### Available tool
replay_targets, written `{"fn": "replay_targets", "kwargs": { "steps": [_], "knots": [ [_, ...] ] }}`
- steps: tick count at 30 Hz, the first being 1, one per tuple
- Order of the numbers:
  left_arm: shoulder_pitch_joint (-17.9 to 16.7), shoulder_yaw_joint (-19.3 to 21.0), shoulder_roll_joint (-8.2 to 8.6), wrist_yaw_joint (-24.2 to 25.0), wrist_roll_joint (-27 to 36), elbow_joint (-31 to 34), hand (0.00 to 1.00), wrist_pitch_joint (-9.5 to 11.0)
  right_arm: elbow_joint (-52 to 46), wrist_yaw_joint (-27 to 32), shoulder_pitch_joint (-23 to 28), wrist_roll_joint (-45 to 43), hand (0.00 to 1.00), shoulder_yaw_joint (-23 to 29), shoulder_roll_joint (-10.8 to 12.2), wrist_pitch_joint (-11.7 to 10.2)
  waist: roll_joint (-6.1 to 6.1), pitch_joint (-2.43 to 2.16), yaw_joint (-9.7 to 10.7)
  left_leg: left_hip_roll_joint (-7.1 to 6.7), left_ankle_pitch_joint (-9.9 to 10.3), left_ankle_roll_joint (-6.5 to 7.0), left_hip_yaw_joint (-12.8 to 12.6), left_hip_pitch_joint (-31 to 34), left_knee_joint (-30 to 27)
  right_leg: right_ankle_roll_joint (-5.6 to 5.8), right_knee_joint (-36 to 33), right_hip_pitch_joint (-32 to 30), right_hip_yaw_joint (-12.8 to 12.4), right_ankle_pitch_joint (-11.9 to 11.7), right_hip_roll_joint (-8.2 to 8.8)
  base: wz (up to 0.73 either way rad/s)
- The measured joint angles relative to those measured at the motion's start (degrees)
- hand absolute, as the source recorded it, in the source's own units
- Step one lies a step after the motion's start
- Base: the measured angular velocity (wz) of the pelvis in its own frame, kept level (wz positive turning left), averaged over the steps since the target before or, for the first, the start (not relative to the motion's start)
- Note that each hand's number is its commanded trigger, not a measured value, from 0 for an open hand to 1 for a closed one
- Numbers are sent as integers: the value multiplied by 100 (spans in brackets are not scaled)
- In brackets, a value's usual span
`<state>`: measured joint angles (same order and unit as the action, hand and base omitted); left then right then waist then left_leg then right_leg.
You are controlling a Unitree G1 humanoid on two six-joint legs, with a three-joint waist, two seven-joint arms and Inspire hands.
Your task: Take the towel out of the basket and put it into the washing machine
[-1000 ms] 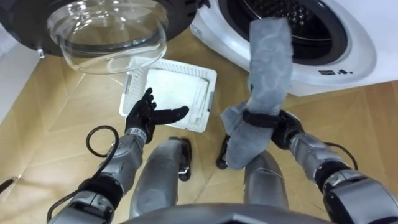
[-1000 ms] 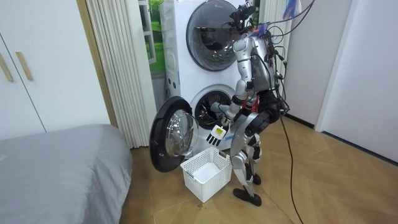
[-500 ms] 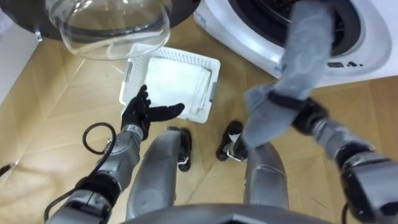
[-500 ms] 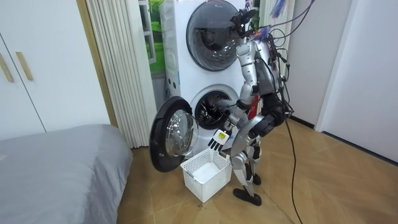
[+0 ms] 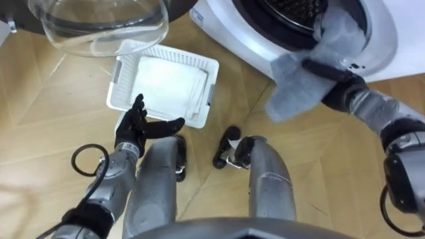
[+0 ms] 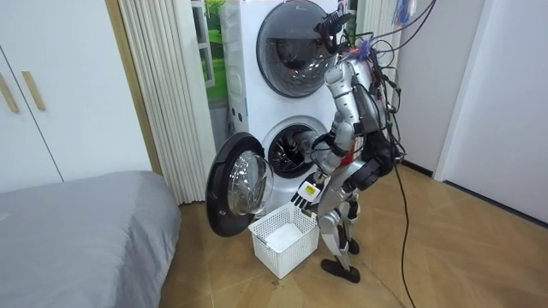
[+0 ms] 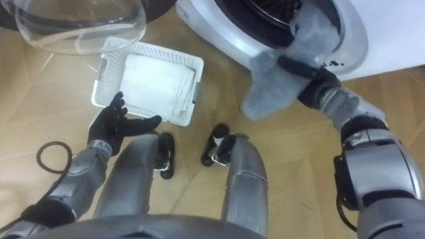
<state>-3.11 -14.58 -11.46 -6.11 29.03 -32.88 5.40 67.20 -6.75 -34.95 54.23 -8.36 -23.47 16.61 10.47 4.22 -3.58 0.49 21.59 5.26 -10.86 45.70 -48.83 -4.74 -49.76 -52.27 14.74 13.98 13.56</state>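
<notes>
A home is indicated: a grey bed (image 6: 77, 227) lower left, a wardrobe (image 6: 51, 85) upper left, a washing machine (image 6: 276, 128) under a dryer (image 6: 248, 51) at centre.

Basket (image 5: 121, 83), bed (image 6: 77, 231), curtain (image 6: 163, 85).
White basket stands on the wood floor (image 5: 53, 126), near; grey bed at the room view's left, curtain beyond it.

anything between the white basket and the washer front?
Just bare wooden floor between the white basket and the washing machine, in the left eye view.

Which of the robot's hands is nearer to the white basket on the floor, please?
Left. The left hand is open just above the near edge of the basket; the right hand is at the washing machine, clutching the towel.
</notes>
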Motion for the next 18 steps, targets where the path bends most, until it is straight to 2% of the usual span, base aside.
{"fn": "replay_targets", "kwargs": {
  "steps": [2,4,9,12,14,16,17,18],
  "knots": [
    [-83,130,30,-75,0,45,0,0,-41,140,-161,430,100,0,0,297,23,8,134,-52,-25,48,-10,18,-11,26,-45,-22,-12,-5,69,9],
    [-154,208,66,-169,-129,104,0,-1,-41,297,-244,726,100,0,0,484,91,6,183,-97,-16,65,-15,42,-64,49,-134,-66,-30,15,133,8],
    [-191,266,143,-349,-383,254,0,-11,-30,692,-482,1443,100,1,0,577,120,14,250,-150,42,180,-1,327,-354,97,-356,-290,-23,39,247,8],
    [-185,247,143,-353,-400,254,0,-29,21,734,-515,1610,100,90,-45,577,120,14,282,-229,73,260,-3,437,-470,184,-496,-394,-21,94,340,10],
    [-156,194,118,-367,-452,254,0,-110,30,732,-529,1714,100,89,-112,577,119,13,240,-231,85,302,-9,521,-509,231,-491,-464,-22,96,345,-2],
    [-101,167,59,-352,-449,253,0,-178,70,671,-529,1782,100,89,-150,569,113,11,157,-224,98,324,-17,544,-532,230,-490,-484,-16,84,345,-2],
    [-63,125,15,-327,-449,252,0,-199,93,617,-529,1795,89,89,-154,547,113,11,133,-224,100,328,-16,549,-539,231,-496,-482,-13,85,349,0],
    [-42,101,4,-322,-444,251,0,-211,93,588,-530,1803,44,89,-159,527,113,11,120,-223,101,329,-16,551,-544,231,-502,-483,-16,85,352,0]
  ]
}}
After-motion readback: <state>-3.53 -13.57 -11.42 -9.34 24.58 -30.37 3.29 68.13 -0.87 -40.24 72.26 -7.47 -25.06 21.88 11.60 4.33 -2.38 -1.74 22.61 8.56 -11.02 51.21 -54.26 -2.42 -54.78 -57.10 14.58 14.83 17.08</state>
